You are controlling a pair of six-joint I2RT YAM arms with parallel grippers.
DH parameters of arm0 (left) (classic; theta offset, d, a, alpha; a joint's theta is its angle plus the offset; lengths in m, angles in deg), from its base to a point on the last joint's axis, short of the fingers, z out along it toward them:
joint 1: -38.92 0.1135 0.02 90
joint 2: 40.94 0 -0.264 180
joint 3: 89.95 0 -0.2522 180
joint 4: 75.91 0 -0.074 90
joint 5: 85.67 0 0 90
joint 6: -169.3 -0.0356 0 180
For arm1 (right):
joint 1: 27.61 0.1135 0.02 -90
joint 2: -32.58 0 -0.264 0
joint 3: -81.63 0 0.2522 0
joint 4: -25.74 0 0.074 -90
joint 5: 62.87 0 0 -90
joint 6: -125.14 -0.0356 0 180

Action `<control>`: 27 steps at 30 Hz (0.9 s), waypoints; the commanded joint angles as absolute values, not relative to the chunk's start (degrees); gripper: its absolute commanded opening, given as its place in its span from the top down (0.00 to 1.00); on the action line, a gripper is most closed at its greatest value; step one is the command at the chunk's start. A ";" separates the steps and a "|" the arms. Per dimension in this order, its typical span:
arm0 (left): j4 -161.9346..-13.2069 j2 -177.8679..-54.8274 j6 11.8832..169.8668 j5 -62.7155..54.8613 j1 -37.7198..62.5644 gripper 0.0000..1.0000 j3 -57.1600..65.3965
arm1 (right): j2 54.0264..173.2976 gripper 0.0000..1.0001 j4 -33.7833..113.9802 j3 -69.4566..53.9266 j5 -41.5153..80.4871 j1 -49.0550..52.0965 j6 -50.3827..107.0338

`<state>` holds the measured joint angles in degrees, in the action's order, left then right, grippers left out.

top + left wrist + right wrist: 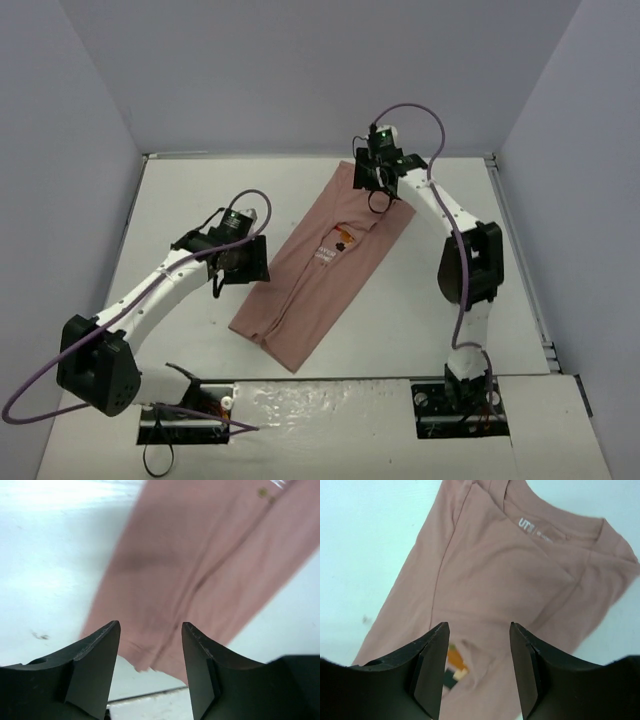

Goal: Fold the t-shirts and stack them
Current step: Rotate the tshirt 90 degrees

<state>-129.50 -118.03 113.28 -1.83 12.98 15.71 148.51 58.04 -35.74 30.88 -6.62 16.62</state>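
Observation:
A dusty-pink t-shirt (320,270) lies folded lengthwise in a long diagonal strip on the white table (180,200), with its collar at the far right and its hem at the near left. A small orange-and-dark graphic (342,240) shows near the middle. My left gripper (250,265) hovers just off the strip's left edge, open and holding nothing. In the left wrist view that gripper (151,627) frames the hem end of the t-shirt (200,565). My right gripper (372,180) hangs above the collar end. It (479,627) is open over the t-shirt (510,575), with the graphic (454,666) beside its left finger.
Grey walls enclose the table on the left, back and right. Both arm bases (465,395) and loose purple cables (190,410) sit along the near edge. A metal rail (520,260) runs down the right side. A small dark mark (40,636) lies on the table left of the shirt.

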 commanded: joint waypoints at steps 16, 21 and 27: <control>-125.36 -140.86 104.52 -1.15 15.45 0.51 11.46 | 146.15 0.54 50.89 -11.26 37.78 -3.96 4.92; -123.35 -140.46 106.91 -2.65 15.37 0.51 15.43 | 152.23 0.53 50.54 -15.65 37.44 -4.85 5.62; -119.24 -139.90 112.17 -5.01 14.99 0.51 21.86 | 160.11 0.54 50.67 -23.05 37.85 -6.61 9.48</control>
